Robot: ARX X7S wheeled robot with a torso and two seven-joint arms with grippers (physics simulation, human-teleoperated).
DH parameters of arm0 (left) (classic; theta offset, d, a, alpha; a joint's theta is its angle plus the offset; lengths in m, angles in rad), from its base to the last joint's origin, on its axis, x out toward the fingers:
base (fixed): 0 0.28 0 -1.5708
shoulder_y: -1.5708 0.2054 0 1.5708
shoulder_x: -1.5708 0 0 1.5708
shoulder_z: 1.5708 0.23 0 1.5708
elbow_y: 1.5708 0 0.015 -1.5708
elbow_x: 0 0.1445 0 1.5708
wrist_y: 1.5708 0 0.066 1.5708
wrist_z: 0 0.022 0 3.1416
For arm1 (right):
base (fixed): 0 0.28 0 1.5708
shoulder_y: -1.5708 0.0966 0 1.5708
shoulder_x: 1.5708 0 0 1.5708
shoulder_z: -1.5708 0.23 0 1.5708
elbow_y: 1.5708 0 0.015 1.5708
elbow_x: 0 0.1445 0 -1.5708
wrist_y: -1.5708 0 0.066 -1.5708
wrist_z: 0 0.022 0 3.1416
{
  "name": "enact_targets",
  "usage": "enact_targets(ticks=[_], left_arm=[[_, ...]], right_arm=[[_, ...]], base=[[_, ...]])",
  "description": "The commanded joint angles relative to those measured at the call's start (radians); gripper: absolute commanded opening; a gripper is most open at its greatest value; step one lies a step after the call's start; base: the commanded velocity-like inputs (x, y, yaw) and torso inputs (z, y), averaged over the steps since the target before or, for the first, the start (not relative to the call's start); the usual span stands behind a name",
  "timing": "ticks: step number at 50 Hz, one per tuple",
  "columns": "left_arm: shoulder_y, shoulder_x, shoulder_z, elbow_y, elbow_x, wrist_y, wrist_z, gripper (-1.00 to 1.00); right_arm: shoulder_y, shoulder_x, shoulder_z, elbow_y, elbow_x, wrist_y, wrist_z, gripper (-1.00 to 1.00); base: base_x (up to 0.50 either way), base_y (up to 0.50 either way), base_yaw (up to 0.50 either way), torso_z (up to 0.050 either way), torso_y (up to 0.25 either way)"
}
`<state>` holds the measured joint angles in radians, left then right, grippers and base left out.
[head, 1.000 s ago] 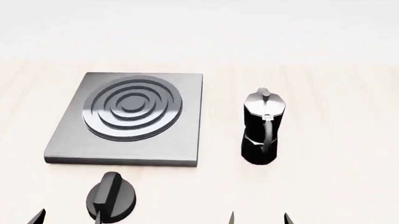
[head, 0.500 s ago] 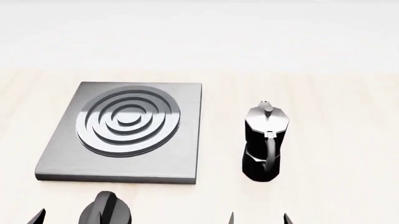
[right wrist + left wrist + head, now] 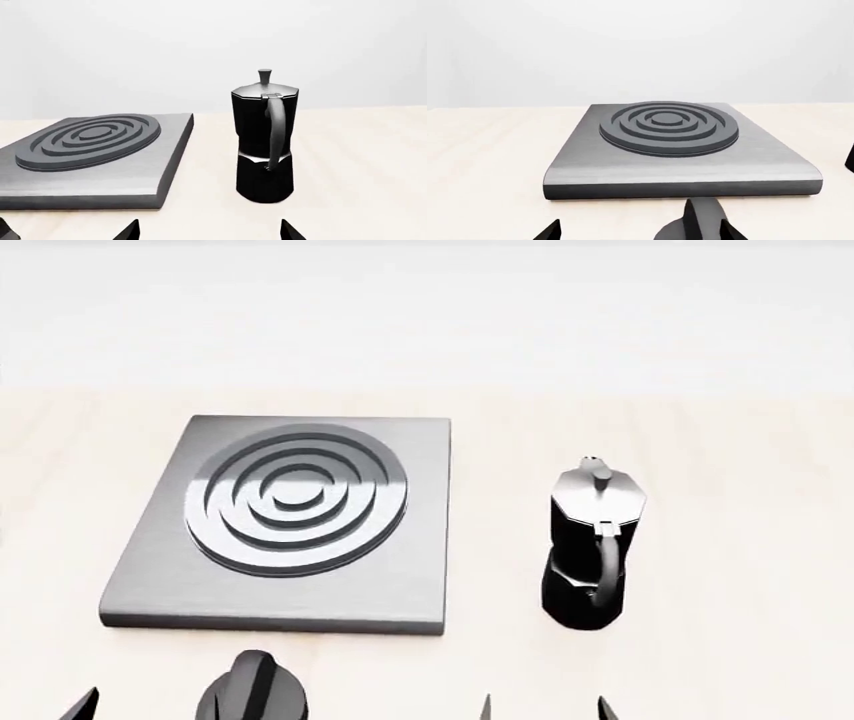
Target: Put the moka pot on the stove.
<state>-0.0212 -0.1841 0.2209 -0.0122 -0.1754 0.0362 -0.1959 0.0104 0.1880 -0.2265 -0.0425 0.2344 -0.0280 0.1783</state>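
Observation:
The moka pot (image 3: 594, 545), black with a silver lid, stands upright on the pale tabletop to the right of the stove (image 3: 414, 580), a little apart from it. Its handle faces me. Both grippers sit low at the near edge with only their tips showing. My right gripper (image 3: 546, 708) is open and empty, short of the moka pot (image 3: 263, 145), which stands straight ahead between its spread fingertips (image 3: 130, 231). My left gripper (image 3: 640, 232) is open and faces the front edge of the stove (image 3: 680, 172).
A black round knob with a ridge (image 3: 254, 695) lies on the table in front of the stove, close to one fingertip of the left gripper, the knob (image 3: 700, 225) nearly touching it. Pale wood tabletop (image 3: 747, 490) stretches to the right of the pot.
The head view has shifted: stove, pot and knob slid downward, then slightly right in the picture. They kept their places relative to each other. Both grippers' tips stayed at the bottom edge.

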Motion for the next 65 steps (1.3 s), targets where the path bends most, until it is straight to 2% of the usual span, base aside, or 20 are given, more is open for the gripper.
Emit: enact_targets(ticks=[1, 65], left_arm=[[-0.001, -0.005, 0.006, -0.001, -0.005, 0.002, -0.005, 1.00], [-0.007, -0.027, 0.035, -0.003, -0.026, 0.008, -0.030, 1.00]], right_arm=[[0.000, 0.005, -0.009, -0.005, 0.003, -0.001, 0.005, 1.00], [0.003, 0.026, -0.046, -0.010, 0.020, -0.012, 0.031, 1.00]], base=[[0.00, 0.08, 0.00, 0.000, 0.000], [0.00, 0.08, 0.00, 0.000, 0.000]])
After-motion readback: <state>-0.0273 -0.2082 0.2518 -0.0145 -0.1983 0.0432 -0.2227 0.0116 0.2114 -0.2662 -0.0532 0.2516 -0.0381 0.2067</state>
